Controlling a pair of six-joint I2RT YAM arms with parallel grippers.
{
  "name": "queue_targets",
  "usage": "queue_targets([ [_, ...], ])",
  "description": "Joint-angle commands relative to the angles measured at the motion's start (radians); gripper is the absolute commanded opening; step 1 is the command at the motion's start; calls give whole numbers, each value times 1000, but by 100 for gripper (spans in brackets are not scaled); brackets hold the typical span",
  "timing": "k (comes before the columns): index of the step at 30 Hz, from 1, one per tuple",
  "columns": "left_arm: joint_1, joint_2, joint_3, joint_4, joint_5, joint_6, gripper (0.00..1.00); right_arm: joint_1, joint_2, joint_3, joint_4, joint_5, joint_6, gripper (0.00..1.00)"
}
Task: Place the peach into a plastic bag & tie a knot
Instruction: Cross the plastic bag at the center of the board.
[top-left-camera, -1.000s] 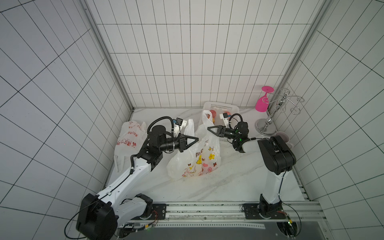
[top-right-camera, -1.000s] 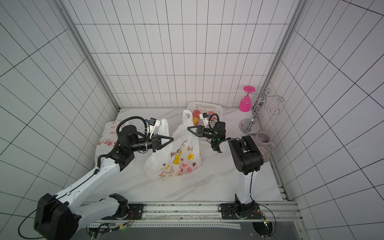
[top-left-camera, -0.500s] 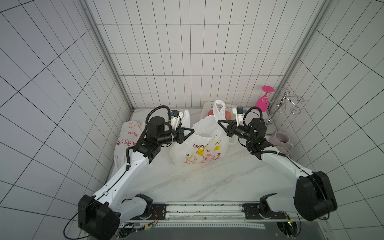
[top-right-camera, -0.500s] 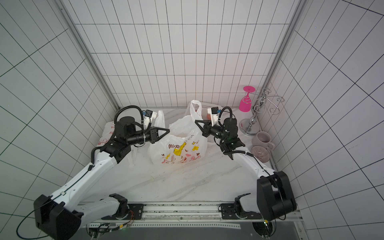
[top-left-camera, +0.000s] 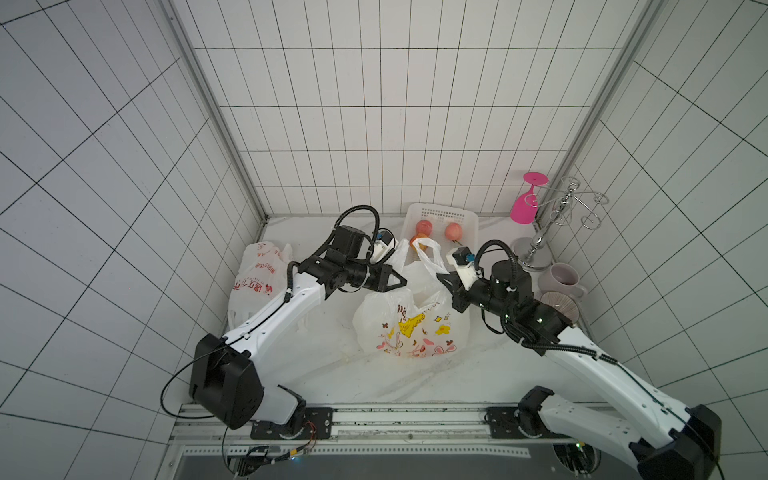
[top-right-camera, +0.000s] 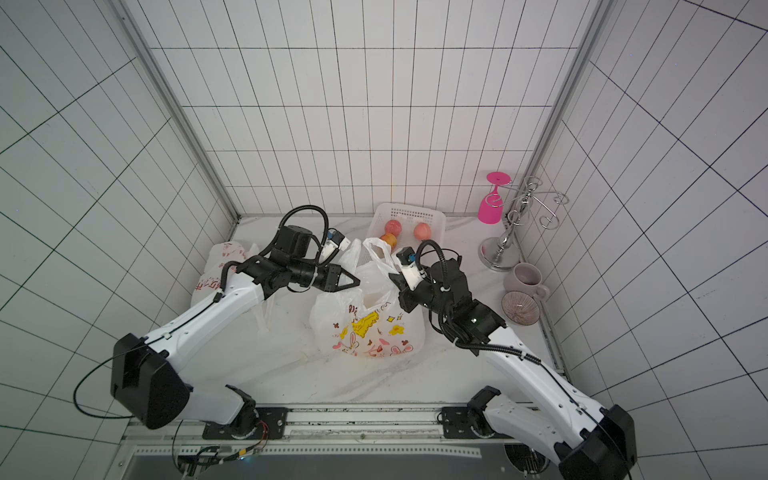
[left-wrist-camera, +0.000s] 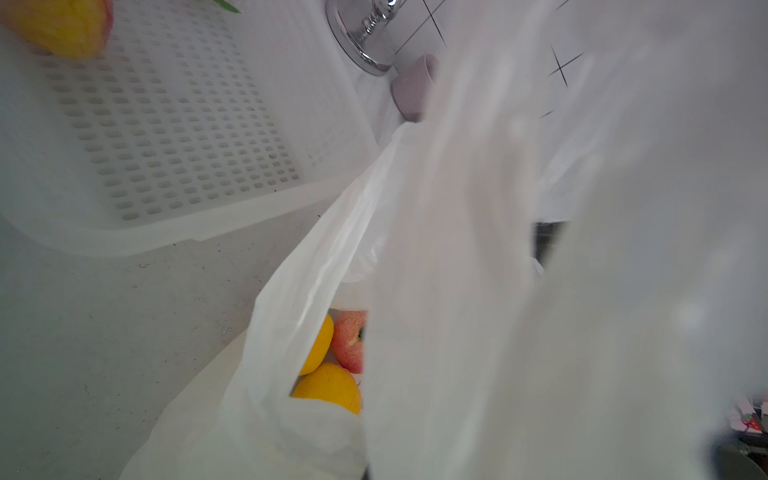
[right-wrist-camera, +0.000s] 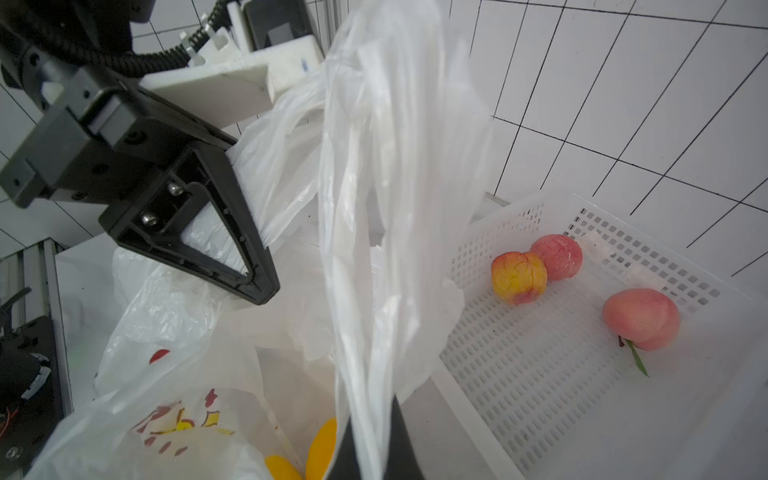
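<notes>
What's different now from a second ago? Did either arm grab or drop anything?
The right arm swung its elbow from above its base out and down to the robot's right, while the right gripper closed on a handle of the plastic bag. The left gripper kept its handle. Nothing was let go. The bag, white basket and peaches stayed roughly put.

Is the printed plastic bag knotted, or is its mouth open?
Open: left hand and right hand hold the bag by separate handles; fruit shows inside.

White bag (top-left-camera: 411, 332) — yellow, pink cartoon prints; pink-red peaches (top-left-camera: 424, 227); magenta glass (top-left-camera: 523, 210).
</notes>
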Motion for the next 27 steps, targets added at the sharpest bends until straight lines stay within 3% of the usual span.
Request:
queue_targets([
  [1, 1, 31, 31, -15, 89, 81, 4, 52, -40, -61, -24, 96, -145, 0],
  [11, -11, 67, 46, 18, 176, 114, 10, 136, 21, -52, 16, 84, -284, 0],
  [27, -14, 6, -41, 91, 212, 180, 37, 140, 50, -52, 13, 71, -317, 0],
])
